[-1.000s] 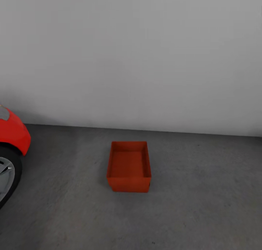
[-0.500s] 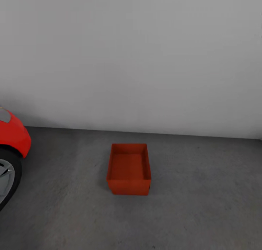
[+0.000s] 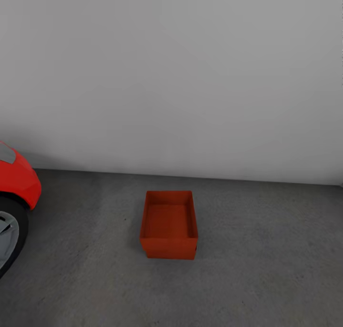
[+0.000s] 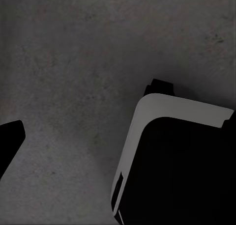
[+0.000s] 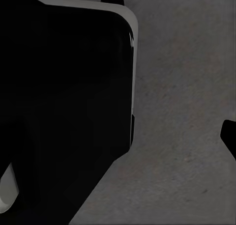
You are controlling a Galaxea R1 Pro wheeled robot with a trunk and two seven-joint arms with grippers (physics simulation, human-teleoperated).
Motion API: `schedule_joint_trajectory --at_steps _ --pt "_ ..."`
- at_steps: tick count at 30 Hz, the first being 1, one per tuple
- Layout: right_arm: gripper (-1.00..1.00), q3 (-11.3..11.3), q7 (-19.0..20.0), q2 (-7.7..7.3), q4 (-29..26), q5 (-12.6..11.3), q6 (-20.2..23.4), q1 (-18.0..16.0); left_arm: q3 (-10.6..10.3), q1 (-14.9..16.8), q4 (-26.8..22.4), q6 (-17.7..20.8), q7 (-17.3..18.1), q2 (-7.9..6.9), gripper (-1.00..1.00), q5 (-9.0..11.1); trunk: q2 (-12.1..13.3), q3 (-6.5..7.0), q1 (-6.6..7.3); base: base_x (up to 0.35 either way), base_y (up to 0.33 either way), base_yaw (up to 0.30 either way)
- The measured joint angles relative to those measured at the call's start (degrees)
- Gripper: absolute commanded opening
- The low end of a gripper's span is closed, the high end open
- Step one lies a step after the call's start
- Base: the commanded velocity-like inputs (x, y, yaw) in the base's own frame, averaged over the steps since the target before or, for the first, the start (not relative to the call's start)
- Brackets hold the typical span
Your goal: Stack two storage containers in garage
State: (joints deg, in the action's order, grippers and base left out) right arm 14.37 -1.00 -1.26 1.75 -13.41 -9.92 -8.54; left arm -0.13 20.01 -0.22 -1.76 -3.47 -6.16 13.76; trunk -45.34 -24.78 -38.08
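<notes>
Jaw state cannot be told from either wrist view, where dark robot bodywork is seen over concrete. One storage container [image 3: 168,224] is seen upright on the garage floor [image 3: 267,251] near the white wall [image 3: 190,79], beside the red car [image 3: 16,184]; the second is best lowered squarely onto it.

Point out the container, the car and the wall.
container [image 3: 169,221]: head view, inner bottom.
car [image 3: 19,180]: head view, red body panel above the wheel.
wall [image 3: 181,79]: head view, bare middle.

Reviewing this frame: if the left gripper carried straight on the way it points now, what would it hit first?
Most likely the grey concrete floor, which lies ahead of the camera in the left wrist view. The robot's own dark base sits off to one side; depth is unclear.
</notes>
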Motion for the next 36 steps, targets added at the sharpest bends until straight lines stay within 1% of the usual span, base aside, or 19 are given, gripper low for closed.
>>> schedule_joint_trajectory --at_steps 16,36 --pt "1.0 -0.01 0.08 -0.01 0.0 0.0 -1.13 0.0 0.0 0.0 0.0 0.0 0.0 0.0 1.0 0.01 0.0 1.5 0.0 0.0 0.0 0.0" --pt "1.0 0.0 -0.01 0.01 0.0 0.07 -1.25 0.02 0.0 0.0 0.0 0.0 0.01 0.0 1.0 0.01 0.0 3.36 0.0 0.0 0.0 0.0"
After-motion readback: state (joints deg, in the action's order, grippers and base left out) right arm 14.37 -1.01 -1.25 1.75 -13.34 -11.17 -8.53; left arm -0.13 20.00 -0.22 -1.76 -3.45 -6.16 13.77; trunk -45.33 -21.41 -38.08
